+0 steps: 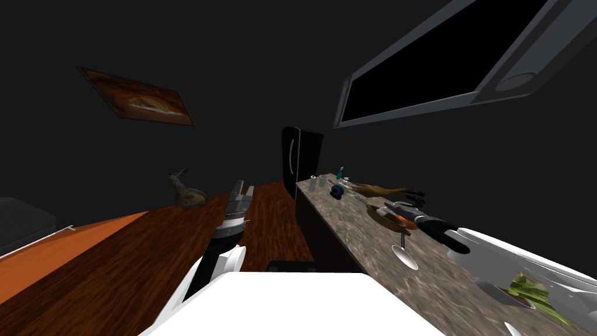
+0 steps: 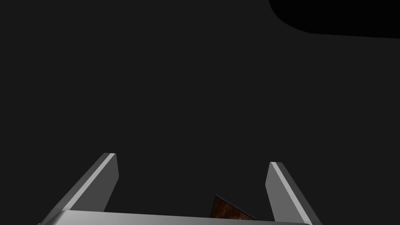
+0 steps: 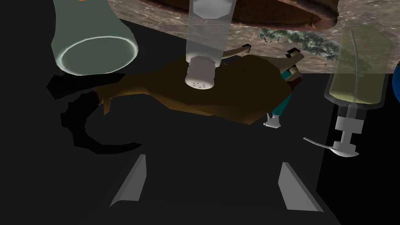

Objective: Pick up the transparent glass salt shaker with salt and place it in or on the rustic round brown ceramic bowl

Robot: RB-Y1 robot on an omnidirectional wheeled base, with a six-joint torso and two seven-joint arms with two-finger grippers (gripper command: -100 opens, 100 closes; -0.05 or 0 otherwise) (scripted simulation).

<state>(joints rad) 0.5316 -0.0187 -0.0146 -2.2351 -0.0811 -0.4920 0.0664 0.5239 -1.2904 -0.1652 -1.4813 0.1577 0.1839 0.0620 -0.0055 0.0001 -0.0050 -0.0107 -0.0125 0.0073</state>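
The clear salt shaker [image 3: 204,37] with a white, holed cap stands against the round brown bowl [image 3: 281,17]. Its base is cut off at the picture's edge, so I cannot tell whether it rests inside. My right gripper [image 3: 213,187] is open, drawn back from the cap, with nothing between its fingers. In the head view the right gripper [image 1: 403,210] reaches over the stone counter [image 1: 350,233] to the brown bowl [image 1: 379,217]. My left gripper [image 1: 242,191] is raised over the wooden floor, and the left wrist view shows this gripper [image 2: 193,166] open and empty.
Next to the bowl are a pale green cup [image 3: 93,43], a brown animal figure [image 3: 218,97] and a pump bottle [image 3: 359,74]. A glass [image 1: 404,254] and a potted plant [image 1: 524,289] sit nearer me on the counter. A black fridge [image 1: 300,154] stands at its far end.
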